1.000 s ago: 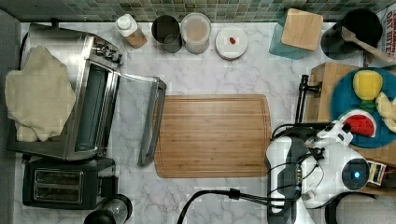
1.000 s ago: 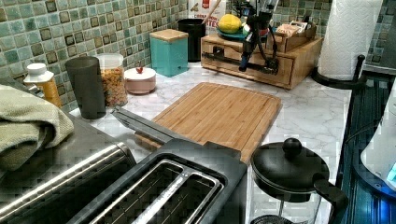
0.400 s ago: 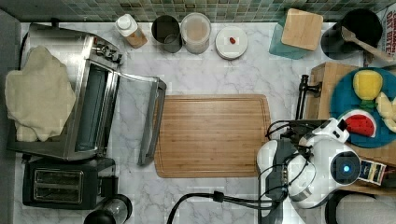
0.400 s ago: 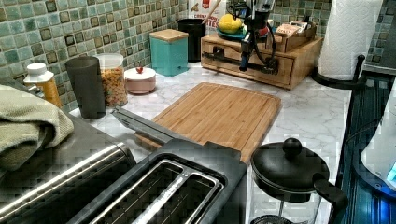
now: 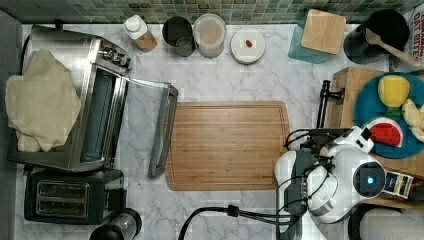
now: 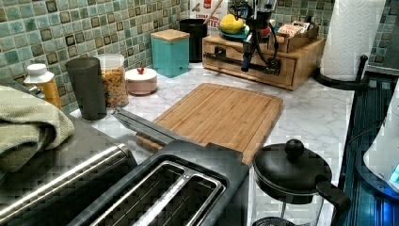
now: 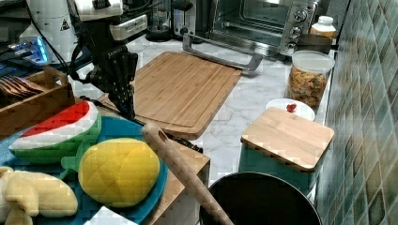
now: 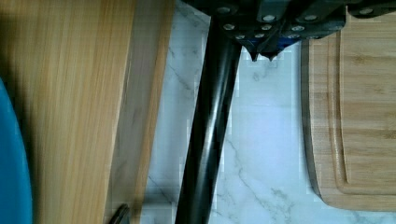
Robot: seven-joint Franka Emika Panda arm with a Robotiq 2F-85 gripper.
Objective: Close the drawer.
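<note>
The drawer (image 6: 263,71) is the front of a light-wood box (image 5: 345,82) at the top view's right, with a black bar handle (image 8: 210,140) across it. Its front stands only slightly out from the box. My gripper (image 6: 245,68) hangs down at the handle (image 6: 226,60). In the wrist view the fingertips (image 8: 264,53) are together and sit right beside the bar, on the cutting-board side. The right view has the gripper (image 7: 127,110) pointing down at the box's front edge. A blue plate (image 5: 370,105) of toy fruit rests on top of the box.
A wooden cutting board (image 5: 227,145) lies just in front of the drawer. A toaster oven (image 5: 95,115) with its door open stands at the top view's left. Jars and a teal box with a wooden lid (image 5: 322,32) line the tiled wall. A paper towel roll (image 6: 350,37) stands beside the box.
The arm has turned and shifted a little over the handle, and its cable has swung to the top view's left. The drawer front has hardly moved.
</note>
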